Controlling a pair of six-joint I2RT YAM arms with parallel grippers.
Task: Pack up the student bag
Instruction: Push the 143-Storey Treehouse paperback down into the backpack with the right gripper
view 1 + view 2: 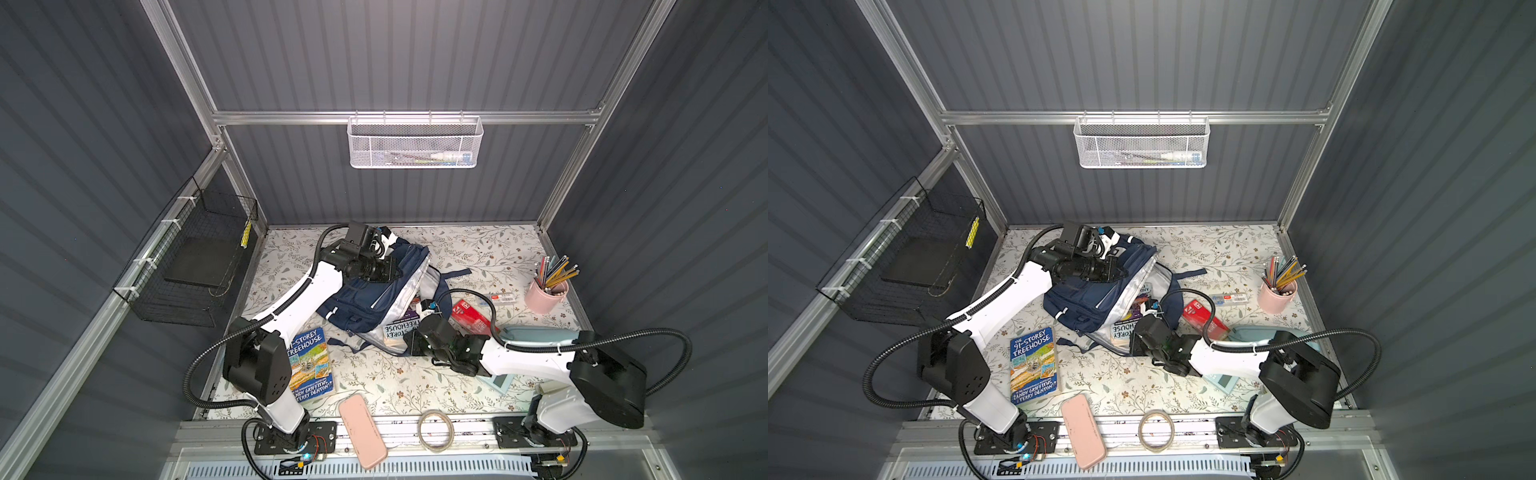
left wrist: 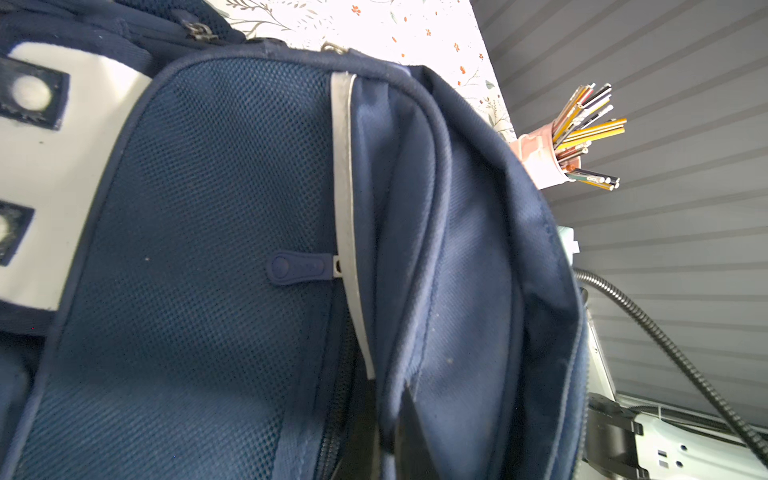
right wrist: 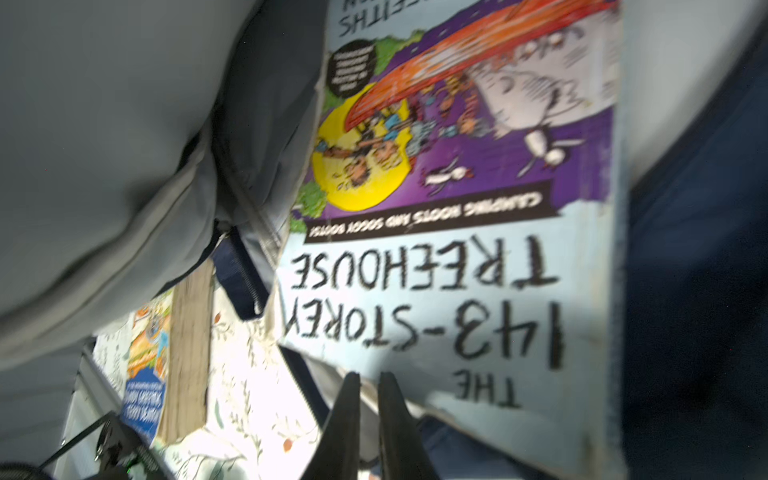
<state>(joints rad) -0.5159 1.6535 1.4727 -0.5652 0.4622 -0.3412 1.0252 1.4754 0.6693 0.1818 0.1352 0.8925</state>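
The navy student bag (image 1: 365, 299) (image 1: 1084, 301) lies open mid-table, its pale grey lining (image 3: 104, 124) showing. My left gripper (image 1: 392, 270) (image 1: 1119, 270) (image 2: 390, 436) is shut on the piped edge of the bag's (image 2: 208, 249) upper flap and holds it raised. A book, "The 143-Storey Treehouse" (image 1: 400, 328) (image 1: 1126, 328) (image 3: 457, 249), lies half inside the opening. My right gripper (image 1: 407, 343) (image 1: 1133, 341) (image 3: 370, 382) is at that book's near corner. Its jaws are almost together, and I cannot make out anything pinched between them.
"The 91-Storey Treehouse" (image 1: 309, 361) (image 1: 1034, 365) lies front left. A red box (image 1: 471, 316), a teal case (image 1: 536, 334) and a pink pencil cup (image 1: 546, 295) (image 2: 540, 158) are on the right. A pink case (image 1: 361, 432) and a tape roll (image 1: 435, 430) rest on the front rail.
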